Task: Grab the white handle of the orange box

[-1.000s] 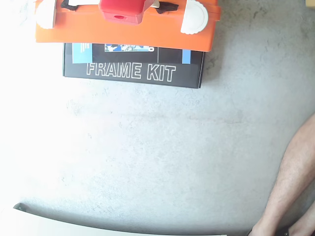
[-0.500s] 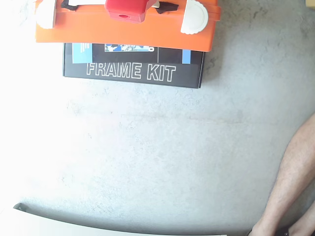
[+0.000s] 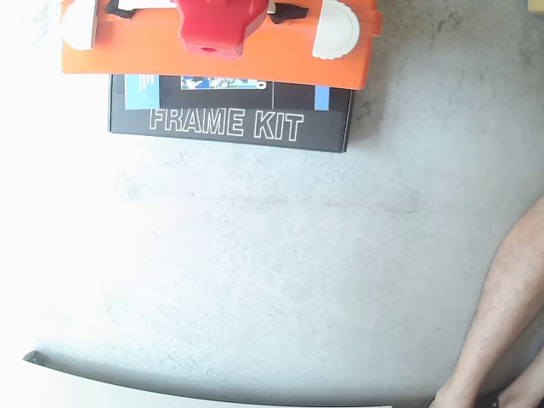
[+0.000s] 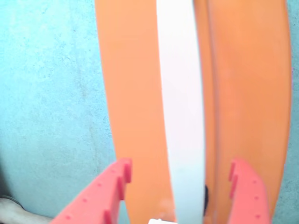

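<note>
The orange box (image 3: 212, 59) lies at the top of the fixed view, with a white half-round latch near each end. My red gripper (image 3: 214, 30) hangs over its middle and hides most of the white handle there; only the black end brackets (image 3: 289, 11) show. In the wrist view the white handle (image 4: 182, 93) runs top to bottom over the orange box (image 4: 131, 93). My gripper (image 4: 180, 165) is open. One red finger (image 4: 110, 191) stands left of the handle and the other stands right of it, with gaps on both sides.
A black "FRAME KIT" box (image 3: 229, 123) lies under the orange box and sticks out below it. The grey floor (image 3: 272, 255) fills the rest of the fixed view. A person's bare leg shows at the lower right.
</note>
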